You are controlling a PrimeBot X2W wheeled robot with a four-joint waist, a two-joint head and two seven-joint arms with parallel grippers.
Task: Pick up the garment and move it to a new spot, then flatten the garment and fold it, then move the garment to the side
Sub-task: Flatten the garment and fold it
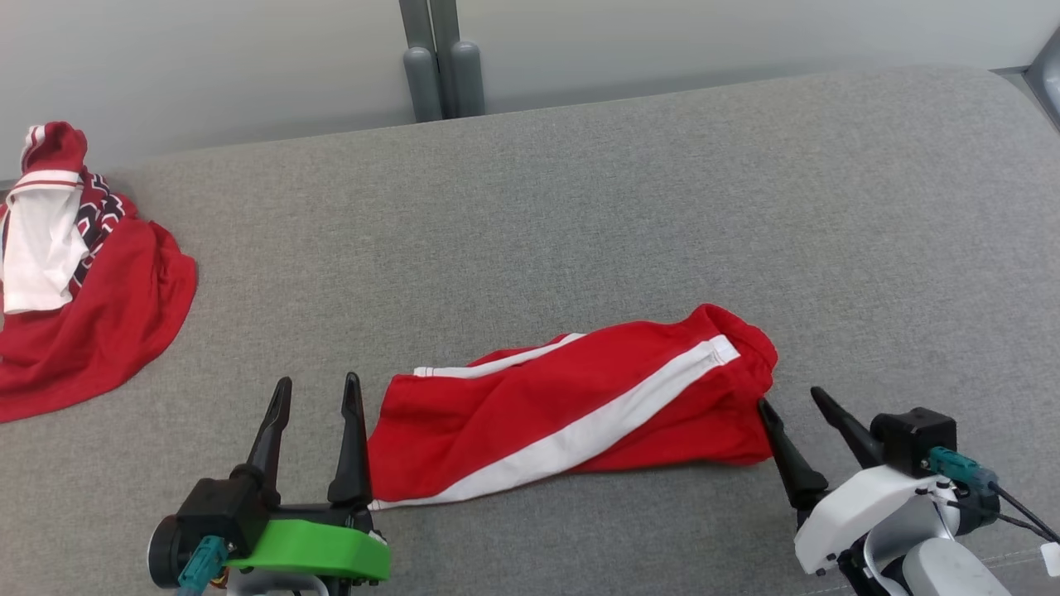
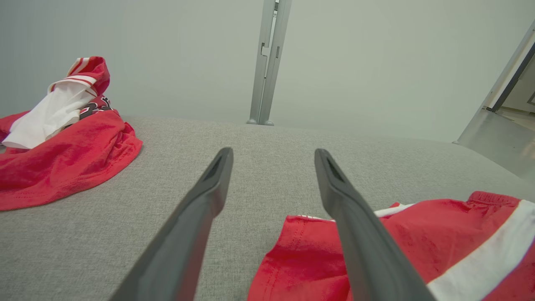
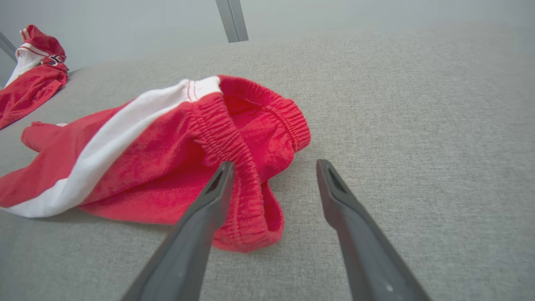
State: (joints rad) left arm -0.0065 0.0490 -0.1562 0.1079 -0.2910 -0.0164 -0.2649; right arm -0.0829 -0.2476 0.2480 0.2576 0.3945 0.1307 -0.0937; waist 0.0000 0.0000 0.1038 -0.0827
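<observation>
Red shorts w/ white side stripe and elastic waistband [image 1: 571,406] lie crumpled on the grey woven fabric surface [image 1: 580,207], near edge, roughly centre. The waistband end points right, the leg hems left. The stripe runs diagonally from far right to near left.

Left gripper [image 1: 319,379], w/ green wrist piece, sits at near left just beside the hem end. Its fingers are spread apart w/ nothing between them. In the left wrist view its right finger crosses in front of the hem, and I can't tell if it touches.

Right gripper [image 1: 788,397], w/ white housing, sits at near right by the waistband. Its fingers are also spread and grip nothing. In the right wrist view one fingertip [image 3: 221,175] overlaps the bunched elastic, the other is over bare surface.

A red-and-white jersey heap [image 1: 74,281] lies far left, well apart from the shorts. A grey metal post [image 1: 439,58] stands behind the far edge.
</observation>
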